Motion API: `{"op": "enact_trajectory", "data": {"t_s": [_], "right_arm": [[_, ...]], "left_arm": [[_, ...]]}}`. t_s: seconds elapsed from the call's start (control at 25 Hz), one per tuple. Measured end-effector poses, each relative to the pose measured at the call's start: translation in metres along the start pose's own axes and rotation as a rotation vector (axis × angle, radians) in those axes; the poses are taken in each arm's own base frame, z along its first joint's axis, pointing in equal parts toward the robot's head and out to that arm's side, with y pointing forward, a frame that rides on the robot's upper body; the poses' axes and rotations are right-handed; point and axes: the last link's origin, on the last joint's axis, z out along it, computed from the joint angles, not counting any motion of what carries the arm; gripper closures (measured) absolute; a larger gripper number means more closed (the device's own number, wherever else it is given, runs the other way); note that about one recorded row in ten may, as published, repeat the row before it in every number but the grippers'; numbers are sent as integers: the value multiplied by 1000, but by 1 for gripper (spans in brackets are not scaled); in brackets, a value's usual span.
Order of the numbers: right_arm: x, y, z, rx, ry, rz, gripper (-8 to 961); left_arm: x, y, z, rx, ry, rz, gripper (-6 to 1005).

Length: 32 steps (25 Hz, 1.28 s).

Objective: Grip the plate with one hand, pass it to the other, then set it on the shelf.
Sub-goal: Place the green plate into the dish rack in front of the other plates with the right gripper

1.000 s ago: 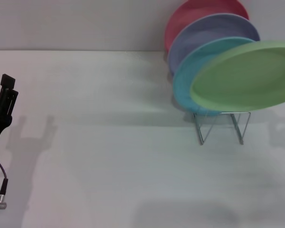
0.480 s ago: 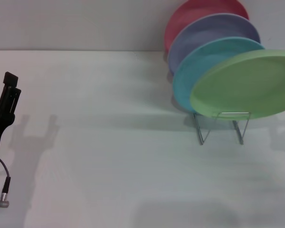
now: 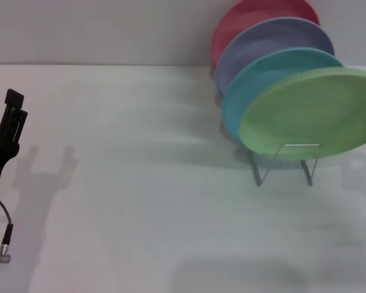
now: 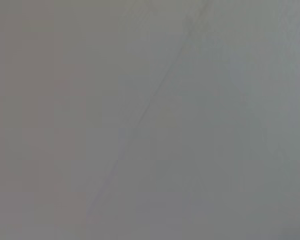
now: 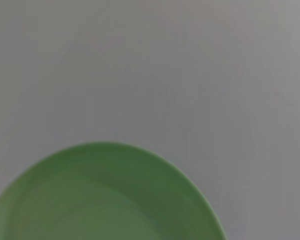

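The light green plate [image 3: 311, 113] is tilted at the front of the silver wire shelf [image 3: 259, 174], in front of the turquoise plate [image 3: 256, 85]. Its lower rim sits behind the shelf's front wire, and its right side runs past the edge of the head view. It fills the near part of the right wrist view [image 5: 105, 200]. The right gripper itself shows in no view. My left gripper [image 3: 0, 105] stands at the far left edge, fingers pointing up and apart, empty and far from the plate.
A lavender plate [image 3: 262, 43] and a pink-red plate [image 3: 244, 15] stand in the shelf behind the turquoise one. The white table [image 3: 158, 201] spreads between the left gripper and the shelf. A wall rises behind. The left wrist view shows only plain grey surface.
The green plate has dropped lower and shifted slightly left, so its lower rim now sits behind the shelf's front wire. The left gripper has edged slightly right.
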Motion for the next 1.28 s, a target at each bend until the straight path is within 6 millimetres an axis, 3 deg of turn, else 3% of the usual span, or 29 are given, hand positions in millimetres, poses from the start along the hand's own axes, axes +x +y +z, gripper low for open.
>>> {"op": "enact_trajectory", "data": {"t_s": [0.72, 1.12, 1.28], "right_arm": [[1, 4, -4, 16, 16, 25, 820], [1, 7, 6, 20, 13, 40, 720], [0, 8, 14, 13, -1, 43, 721]], "left_arm": [[2, -1, 1, -3, 11, -7, 150], [4, -2, 2, -2, 18, -5, 150], [4, -2, 2, 0, 21, -5, 150]]}}
